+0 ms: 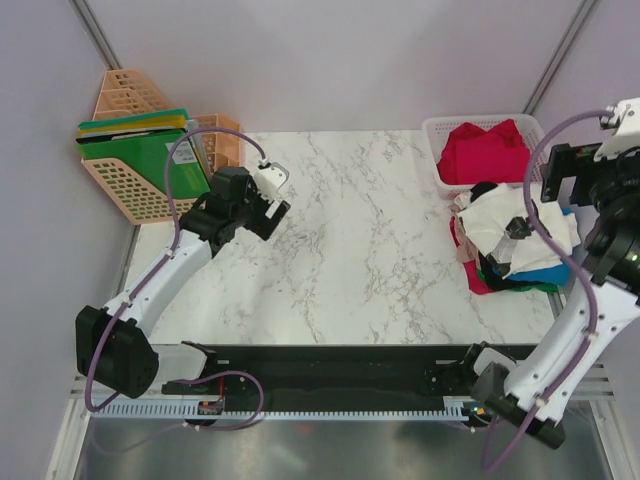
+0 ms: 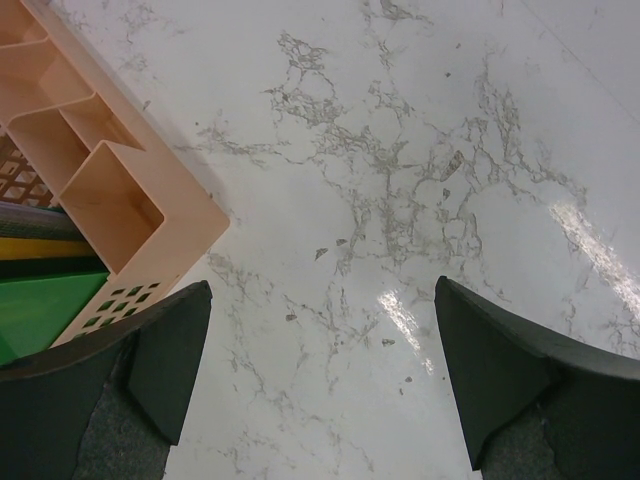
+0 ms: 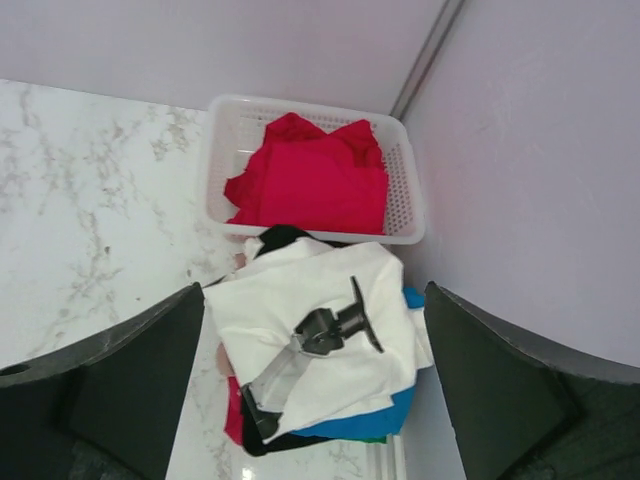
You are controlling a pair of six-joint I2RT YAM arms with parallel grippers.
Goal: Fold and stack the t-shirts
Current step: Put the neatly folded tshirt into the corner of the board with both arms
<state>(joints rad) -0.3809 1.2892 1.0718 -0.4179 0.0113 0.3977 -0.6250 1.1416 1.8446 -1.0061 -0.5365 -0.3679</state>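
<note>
A heap of t-shirts lies at the table's right edge, with a white one [image 1: 500,222] [image 3: 310,290] on top. Blue [image 3: 370,420], black and red cloth shows under it. A black and clear plastic stand [image 3: 315,345] lies on the white shirt. Behind the heap, a red t-shirt [image 1: 485,152] [image 3: 315,185] fills a white mesh basket [image 3: 215,170]. My right gripper [image 1: 580,205] [image 3: 315,320] hangs high over the heap, open, touching nothing. My left gripper [image 1: 272,208] [image 2: 322,330] is open over bare marble at the far left, holding nothing.
An orange mesh file holder [image 1: 130,190] [image 2: 110,200] with green folders [image 1: 130,150] [image 2: 40,310] stands at the far left corner, close beside my left gripper. The marble tabletop [image 1: 360,250] stretches between the arms. Grey walls close in the back and both sides.
</note>
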